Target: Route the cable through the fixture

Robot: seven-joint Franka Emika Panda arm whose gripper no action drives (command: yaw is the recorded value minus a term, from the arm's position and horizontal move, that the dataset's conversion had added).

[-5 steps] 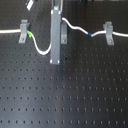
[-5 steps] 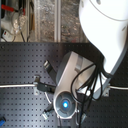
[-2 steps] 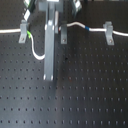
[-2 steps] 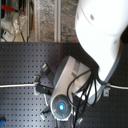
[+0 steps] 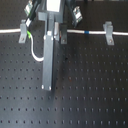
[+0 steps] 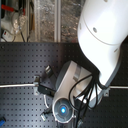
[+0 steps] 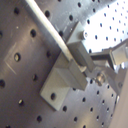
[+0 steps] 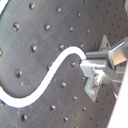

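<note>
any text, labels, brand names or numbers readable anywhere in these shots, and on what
None can be read in any view.
The arm's white housing shows no print in the second exterior view.
The cable, with its green band and blue band, carries colour marks only, no lettering, in the first exterior view.
The grey clip in the first wrist view and the black perforated board are bare.

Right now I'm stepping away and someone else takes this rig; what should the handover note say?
Gripper: low over the cable, its jaws hidden; open or shut can't be told.
Cable: runs across the perforated table, blue band before the right clip, green band beside the left clip, a loop sagging beside the arm.
Done: seems seated in the outer clips.
Left: the middle clip, hidden by the arm.
</note>
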